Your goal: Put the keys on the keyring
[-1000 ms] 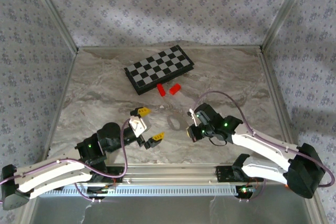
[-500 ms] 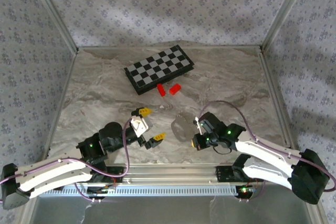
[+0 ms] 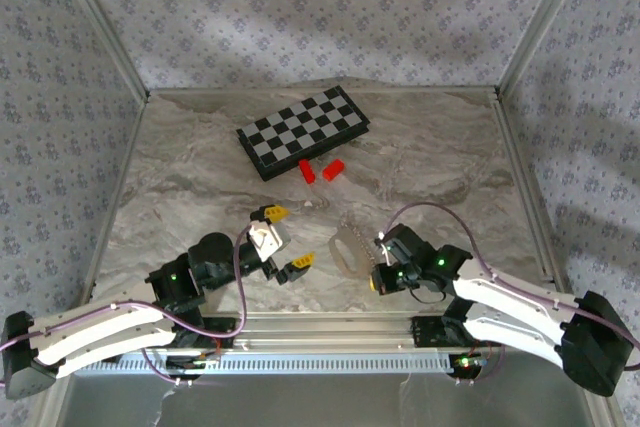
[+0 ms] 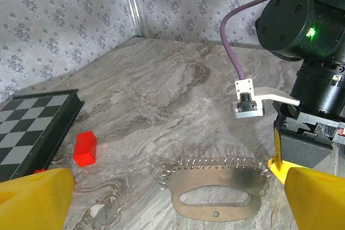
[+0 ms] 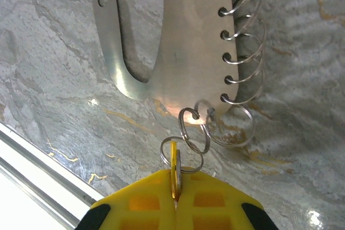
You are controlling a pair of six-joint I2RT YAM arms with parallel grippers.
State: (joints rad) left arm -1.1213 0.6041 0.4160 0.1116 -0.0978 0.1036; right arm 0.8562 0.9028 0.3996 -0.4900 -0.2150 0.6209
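Note:
The keyring (image 5: 167, 36) is a pale flat plate with an oval slot and a row of wire rings along one edge. It lies on the marble between the two arms (image 3: 350, 247) (image 4: 215, 193). My right gripper (image 5: 175, 187) is shut on a thin yellow-orange key (image 5: 173, 165), seen edge-on. A small wire ring at the end of the keyring's chain of rings loops round the key's tip. This gripper (image 3: 377, 280) sits at the keyring's near right end (image 4: 277, 166). My left gripper (image 3: 285, 239) (image 4: 175, 211) stands wide open left of the keyring, holding nothing.
A folded chessboard (image 3: 305, 130) (image 4: 32, 127) lies at the back. Two red blocks (image 3: 307, 171) (image 3: 333, 169) rest by its near edge. The aluminium table rail (image 5: 32, 171) runs close in front of the right gripper.
My right gripper has pulled back toward the near edge and to the right, and the keyring has shifted slightly with it. The left arm has not moved.

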